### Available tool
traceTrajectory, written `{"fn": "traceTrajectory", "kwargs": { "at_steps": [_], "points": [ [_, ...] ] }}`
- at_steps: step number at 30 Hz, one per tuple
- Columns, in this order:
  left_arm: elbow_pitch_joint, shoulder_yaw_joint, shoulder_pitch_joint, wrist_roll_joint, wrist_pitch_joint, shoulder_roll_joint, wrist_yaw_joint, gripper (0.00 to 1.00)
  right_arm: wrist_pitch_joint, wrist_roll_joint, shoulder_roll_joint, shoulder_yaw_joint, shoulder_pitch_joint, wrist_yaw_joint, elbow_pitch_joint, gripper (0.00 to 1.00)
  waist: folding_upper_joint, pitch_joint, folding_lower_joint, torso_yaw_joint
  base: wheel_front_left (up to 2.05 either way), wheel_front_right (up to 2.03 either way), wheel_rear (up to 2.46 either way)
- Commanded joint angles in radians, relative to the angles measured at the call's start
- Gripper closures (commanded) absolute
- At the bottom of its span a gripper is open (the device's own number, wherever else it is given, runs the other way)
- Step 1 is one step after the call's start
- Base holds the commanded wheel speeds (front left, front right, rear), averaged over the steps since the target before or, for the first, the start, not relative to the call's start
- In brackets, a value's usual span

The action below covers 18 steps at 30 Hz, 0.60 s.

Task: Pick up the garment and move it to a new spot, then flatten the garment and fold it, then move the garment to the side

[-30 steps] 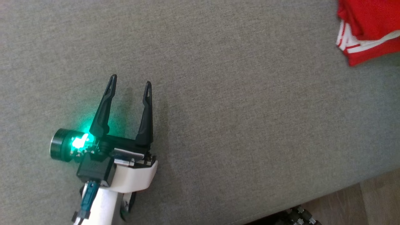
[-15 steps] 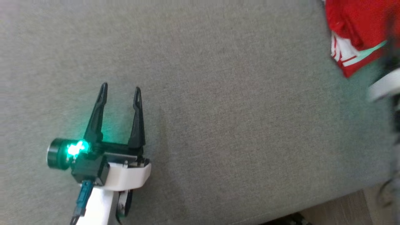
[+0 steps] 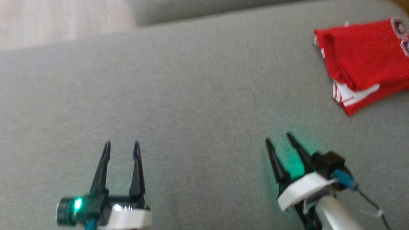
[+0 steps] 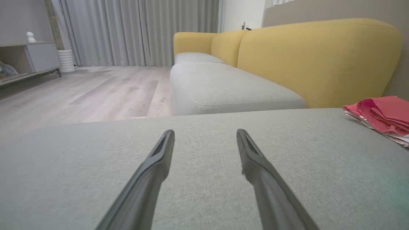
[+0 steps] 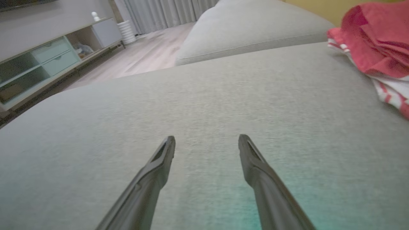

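garment [image 3: 361, 60]: red, folded, lying at far right of grey seat [image 3: 191, 95]
left end effector [image 3: 122, 143]: I see it spread wide, empty, above seat
right end effector [image 3: 278, 137]: spread wide, empty, above seat

A home living room: yellow-backed sofa [image 4: 313, 60], grey curtains [image 4: 140, 32], wood floor [image 4: 96, 92], low sideboard [image 5: 38, 64].
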Motion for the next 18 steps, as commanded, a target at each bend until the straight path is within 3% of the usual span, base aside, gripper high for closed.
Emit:
{"fn": "traceTrajectory", "kwargs": {
  "at_steps": [1,5,8,12,18],
  "points": [
    [-0.025,0.04,0.01,-0.007,-0.002,-0.003,0.008,0.0,-0.022,0.001,0.005,0.038,0.007,-0.001,-0.018,0.0,-0.0001,-0.131,0.0003,0.074,0.0,0.0,0.0],
    [-0.054,0.054,0.08,-0.014,-0.002,-0.005,0.014,0.0,-0.028,-0.034,0.008,0.023,0.072,-0.001,-0.128,0.0,-0.0001,-0.196,0.0003,0.105,0.0,0.0,0.0],
    [-0.072,0.053,0.135,-0.002,-0.002,-0.006,-0.002,0.0,-0.028,-0.086,0.022,-0.058,0.16,-0.001,-0.225,0.0,-0.0001,-0.233,0.0003,0.129,0.0,0.0,0.0],
    [-0.07,0.056,0.164,0.01,-0.002,-0.006,-0.013,0.0,-0.028,-0.125,0.034,-0.093,0.215,-0.001,-0.262,0.0,-0.0001,-0.255,0.0003,0.139,0.0,0.0,0.0],
    [-0.061,0.062,0.176,-0.003,-0.002,-0.007,0.006,0.0,-0.028,-0.139,0.045,-0.107,0.247,-0.001,-0.277,0.0,-0.0001,-0.271,0.0003,0.136,0.0,0.0,0.0]
  ]
}}
